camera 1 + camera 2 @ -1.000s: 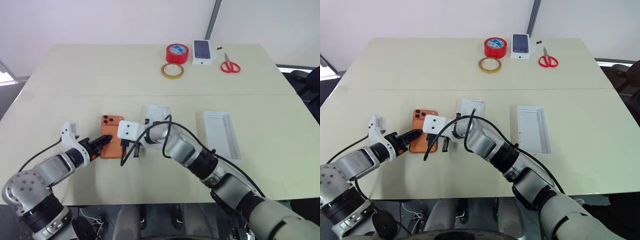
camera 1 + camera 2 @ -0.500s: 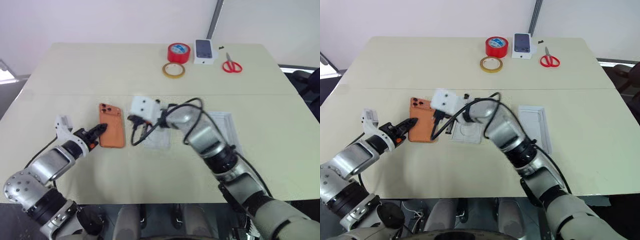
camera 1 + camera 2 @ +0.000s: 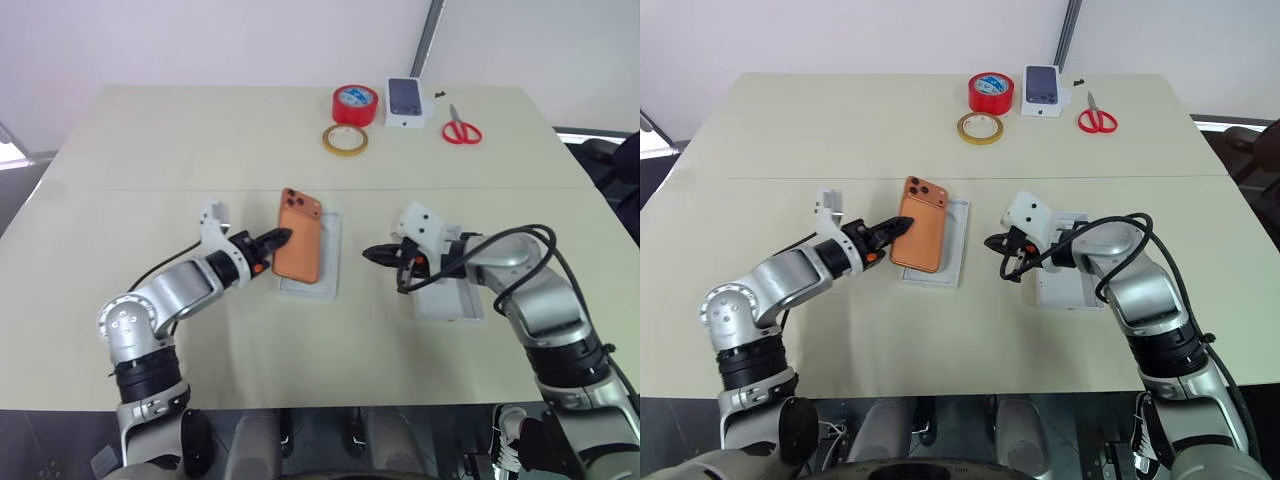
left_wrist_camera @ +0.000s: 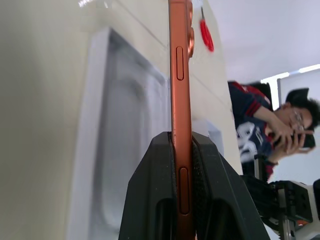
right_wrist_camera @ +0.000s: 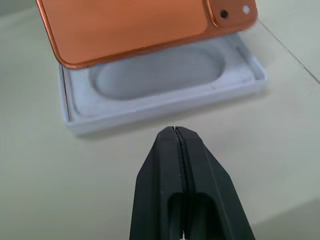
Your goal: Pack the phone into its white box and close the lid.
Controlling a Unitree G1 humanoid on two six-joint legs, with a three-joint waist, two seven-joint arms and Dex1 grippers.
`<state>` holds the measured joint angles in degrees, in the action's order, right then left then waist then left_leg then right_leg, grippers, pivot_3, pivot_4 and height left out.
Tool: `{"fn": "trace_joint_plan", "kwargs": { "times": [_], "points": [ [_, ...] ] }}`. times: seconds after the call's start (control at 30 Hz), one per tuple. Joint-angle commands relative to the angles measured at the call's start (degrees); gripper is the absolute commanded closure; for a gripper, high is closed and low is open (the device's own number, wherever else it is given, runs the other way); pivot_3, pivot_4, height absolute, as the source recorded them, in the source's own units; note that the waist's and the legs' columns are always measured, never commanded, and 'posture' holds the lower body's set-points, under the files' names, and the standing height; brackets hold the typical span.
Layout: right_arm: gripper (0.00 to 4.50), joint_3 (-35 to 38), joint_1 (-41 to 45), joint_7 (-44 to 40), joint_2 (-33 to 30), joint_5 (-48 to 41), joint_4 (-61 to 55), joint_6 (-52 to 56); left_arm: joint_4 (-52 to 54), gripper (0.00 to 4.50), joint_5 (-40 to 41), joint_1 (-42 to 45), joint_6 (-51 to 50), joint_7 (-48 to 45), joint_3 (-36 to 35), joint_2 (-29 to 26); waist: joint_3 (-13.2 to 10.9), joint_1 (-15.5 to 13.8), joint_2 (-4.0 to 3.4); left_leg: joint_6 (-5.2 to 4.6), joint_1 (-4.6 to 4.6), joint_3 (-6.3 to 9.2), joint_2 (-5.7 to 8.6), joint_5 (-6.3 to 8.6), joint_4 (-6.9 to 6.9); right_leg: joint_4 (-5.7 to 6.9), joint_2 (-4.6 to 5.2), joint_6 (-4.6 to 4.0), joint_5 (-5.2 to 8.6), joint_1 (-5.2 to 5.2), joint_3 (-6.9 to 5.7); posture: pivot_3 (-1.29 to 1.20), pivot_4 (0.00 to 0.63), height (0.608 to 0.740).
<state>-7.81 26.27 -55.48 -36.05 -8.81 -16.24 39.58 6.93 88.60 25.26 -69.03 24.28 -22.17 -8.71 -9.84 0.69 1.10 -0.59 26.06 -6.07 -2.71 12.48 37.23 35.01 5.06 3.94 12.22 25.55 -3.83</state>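
My left gripper [image 3: 280, 238] is shut on the long edge of the orange phone [image 3: 300, 238]. It holds the phone tilted just above a shallow white box tray with an oval recess. In the left wrist view both fingers [image 4: 160, 190] clamp the phone [image 4: 179, 75] edge-on. My right gripper [image 3: 367, 254] is shut and empty, a little to the right of the tray and pointing at it. The right wrist view has that gripper [image 5: 174, 131] facing the tray [image 5: 165, 75] and the phone [image 5: 135, 30]. The white box's lid lies under my right wrist, partly hidden.
At the far edge of the table sit a red tape roll [image 3: 355, 103], a yellow tape ring [image 3: 345, 140], a small white box with a phone picture [image 3: 406, 103] and red scissors [image 3: 461, 130]. A person [image 4: 270, 130] stands to the right of the table.
My left gripper has lifted the phone off the table and carried it right, over the tray. My right arm has swung right, away from the phone, to above the white box's lid.
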Motion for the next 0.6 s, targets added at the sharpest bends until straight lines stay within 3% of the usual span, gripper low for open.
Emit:
{"fn": "trace_joint_plan", "kwargs": {
  "times": [0.03,0.53,0.6],
  "points": [
    [4.50,2.6,-1.6,1.2,-1.9,-1.2,-3.3,-1.0,-1.2,4.47,-0.7,2.1,2.8,-3.1,2.8,-0.5,0.0,-0.2,0.01,0.00,-0.02,0.03,0.00,0.00,0.02,0.00,-0.01,0.00,0.00,-0.05,-0.02,0.00,0.150,0.740],
    [4.50,3.4,-3.5,3.8,-3.2,-3.2,-3.1,-4.6,-6.0,4.47,-3.7,2.8,5.9,-6.5,6.4,-0.3,0.0,-0.3,0.05,-0.04,-0.03,0.04,0.02,-0.02,0.09,-0.02,-0.04,0.03,0.01,-0.12,-0.02,0.00,0.150,0.740],
    [4.50,3.2,-3.1,4.0,-3.2,-3.2,-2.7,-4.8,-5.9,3.51,-3.6,2.8,5.8,-6.4,6.6,-0.3,0.0,-0.3,0.05,-0.04,-0.03,0.04,0.02,-0.02,0.10,-0.02,-0.04,0.03,0.01,-0.13,-0.02,0.00,0.150,0.740]
  ]
}}
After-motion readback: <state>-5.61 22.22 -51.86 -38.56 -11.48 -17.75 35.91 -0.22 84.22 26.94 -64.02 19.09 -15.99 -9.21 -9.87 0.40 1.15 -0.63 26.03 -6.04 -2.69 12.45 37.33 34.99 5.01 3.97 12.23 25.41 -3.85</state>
